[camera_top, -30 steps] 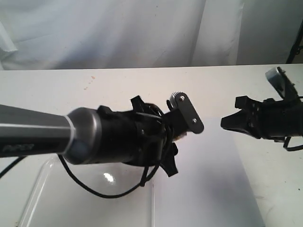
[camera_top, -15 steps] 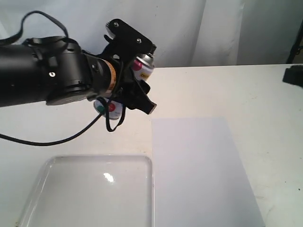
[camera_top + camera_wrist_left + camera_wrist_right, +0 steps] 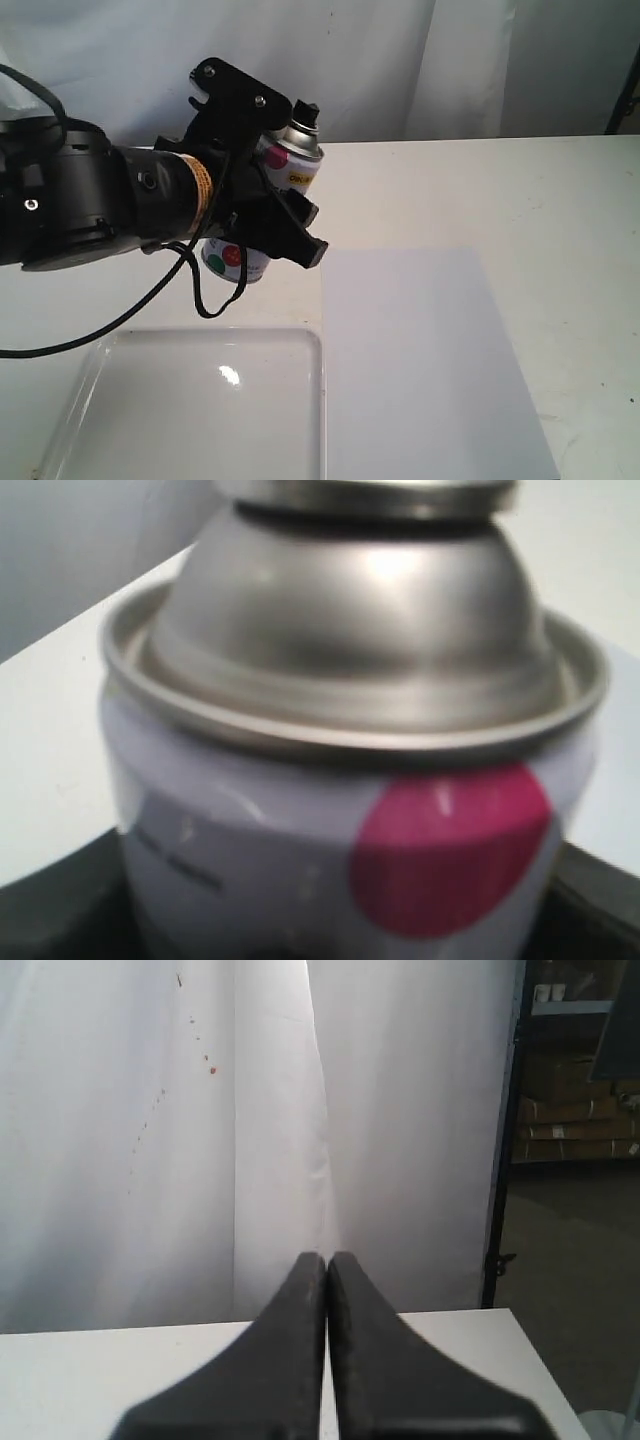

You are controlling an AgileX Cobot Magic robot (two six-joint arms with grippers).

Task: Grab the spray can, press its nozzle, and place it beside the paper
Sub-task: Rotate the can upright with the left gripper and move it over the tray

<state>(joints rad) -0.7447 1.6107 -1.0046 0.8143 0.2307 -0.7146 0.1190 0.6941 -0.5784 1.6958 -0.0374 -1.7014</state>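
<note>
My left gripper is shut on the spray can, a white can with coloured dots, a yellow label band and a silver shoulder. The can leans, and its black nozzle points up and away. I cannot tell if its base touches the table. In the left wrist view the spray can fills the frame, between dark fingers. My right gripper is shut on nothing and is outside the exterior view.
A glossy white tray with a raised rim lies near the front left, against the paper's left edge. A black cable loops from the left arm over the table. White curtains hang behind the table.
The left arm swung up and to the left with the can, then sank a little, and the nozzle now shows. The right gripper pulled off to the right, out of the exterior view.
</note>
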